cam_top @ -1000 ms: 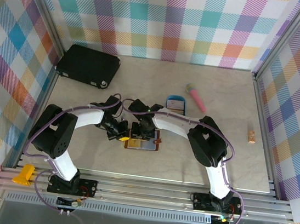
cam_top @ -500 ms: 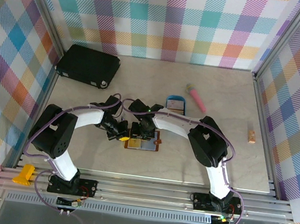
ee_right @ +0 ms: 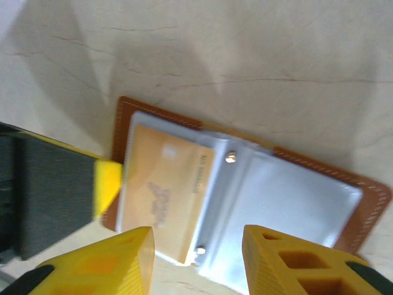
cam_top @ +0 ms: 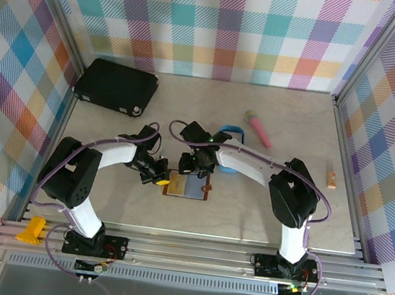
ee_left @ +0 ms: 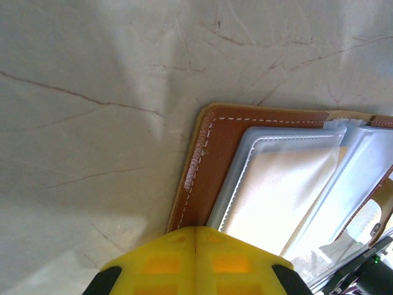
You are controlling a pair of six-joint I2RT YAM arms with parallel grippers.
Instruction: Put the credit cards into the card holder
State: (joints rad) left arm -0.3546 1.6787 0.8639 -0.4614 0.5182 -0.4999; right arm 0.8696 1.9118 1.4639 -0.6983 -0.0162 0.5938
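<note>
The card holder (cam_top: 193,188) lies open on the table, brown leather with a pale blue-grey inside (ee_right: 282,196). A beige credit card (ee_right: 164,184) sits in its left pocket (ee_left: 279,184). My left gripper (cam_top: 157,180) is shut, its yellow tips (ee_left: 195,232) pressing on the holder's left brown edge (ee_left: 206,166); that tip also shows in the right wrist view (ee_right: 108,183). My right gripper (ee_right: 198,246) hovers open just above the holder's middle fold (cam_top: 193,169), with nothing between its fingers (ee_right: 132,252).
A blue oval tray (cam_top: 229,129) sits behind the holder, partly under the right arm. A pink stick (cam_top: 258,128) lies further back right, a large black case (cam_top: 116,86) at the back left, and a small wooden block (cam_top: 332,180) at the right.
The right gripper has drawn back from the holder's left side toward the far side and opened a little wider. The beige card stays in the pocket. The left gripper has not moved.
</note>
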